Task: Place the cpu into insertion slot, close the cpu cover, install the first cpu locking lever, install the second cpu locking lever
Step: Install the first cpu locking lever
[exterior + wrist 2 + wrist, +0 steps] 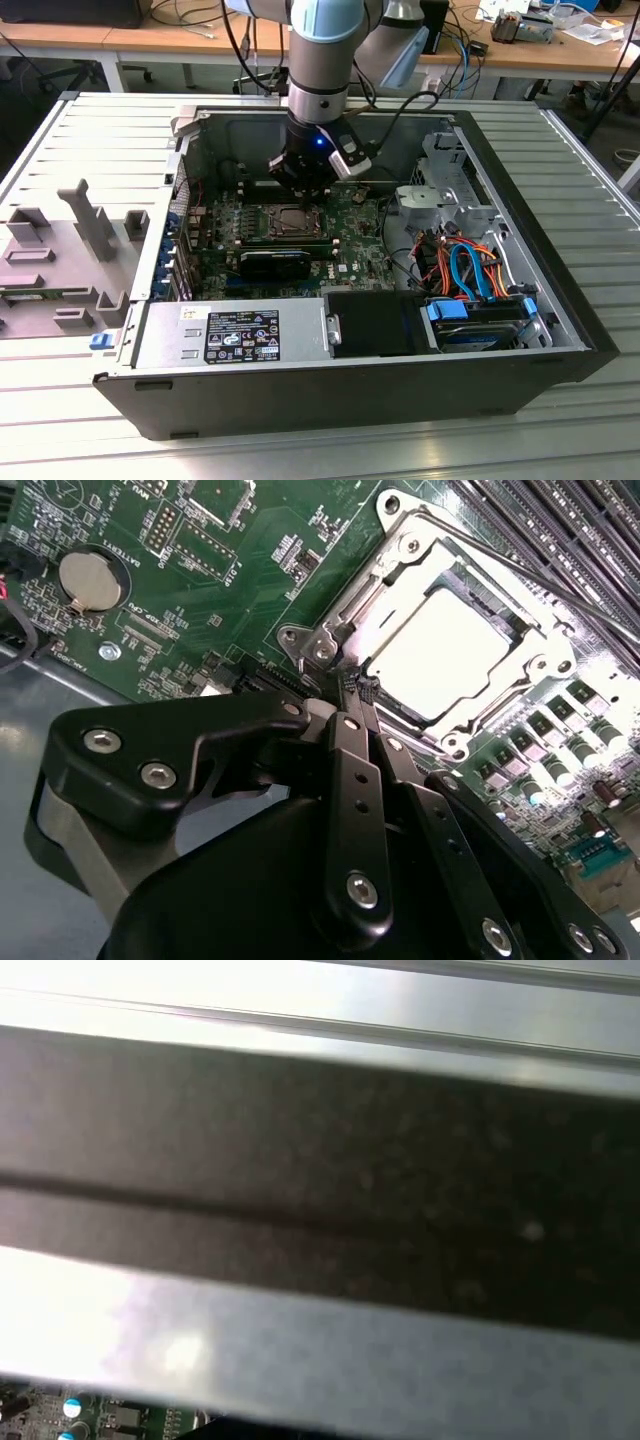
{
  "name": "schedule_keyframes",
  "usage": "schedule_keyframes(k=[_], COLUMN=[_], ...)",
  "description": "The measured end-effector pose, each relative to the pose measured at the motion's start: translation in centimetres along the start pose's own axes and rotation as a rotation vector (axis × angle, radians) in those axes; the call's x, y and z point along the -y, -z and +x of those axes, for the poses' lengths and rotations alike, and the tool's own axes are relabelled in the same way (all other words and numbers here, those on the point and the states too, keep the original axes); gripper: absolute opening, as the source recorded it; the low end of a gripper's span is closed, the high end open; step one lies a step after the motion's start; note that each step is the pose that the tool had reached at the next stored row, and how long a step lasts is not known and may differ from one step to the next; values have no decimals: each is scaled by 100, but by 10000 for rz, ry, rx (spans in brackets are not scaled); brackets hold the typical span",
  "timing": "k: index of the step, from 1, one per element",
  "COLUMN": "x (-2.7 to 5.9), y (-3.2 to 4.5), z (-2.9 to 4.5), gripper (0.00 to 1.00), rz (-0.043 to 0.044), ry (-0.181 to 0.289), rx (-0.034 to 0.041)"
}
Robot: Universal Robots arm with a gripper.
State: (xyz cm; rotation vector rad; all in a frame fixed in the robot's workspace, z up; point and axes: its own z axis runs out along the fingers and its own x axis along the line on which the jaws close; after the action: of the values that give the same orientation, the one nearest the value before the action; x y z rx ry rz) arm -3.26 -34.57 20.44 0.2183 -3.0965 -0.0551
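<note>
in the second wrist view the pincer [352,685] sits nearest, its black fingers [345,735] pressed together on nothing, tips just beside a corner of the cpu cover [395,570]. beyond the tips, the cpu [440,650] lies flat in the insertion slot [470,580], the silver cover frame closed down around it. farther off is the green motherboard [200,590]. in the exterior view the arm [320,60] reaches down into the open computer case [330,390] on the ribbed counter [90,140].
</note>
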Motion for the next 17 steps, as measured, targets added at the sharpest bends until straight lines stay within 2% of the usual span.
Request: schedule_keyframes(k=[4, 10, 17], x=[3, 5, 8], y=[-2, -18, -34], z=[-22, -33, -56], gripper=[11, 11, 11], rz=[8, 69, 73], ry=[0, -2, -4], rx=[0, -11, -9])
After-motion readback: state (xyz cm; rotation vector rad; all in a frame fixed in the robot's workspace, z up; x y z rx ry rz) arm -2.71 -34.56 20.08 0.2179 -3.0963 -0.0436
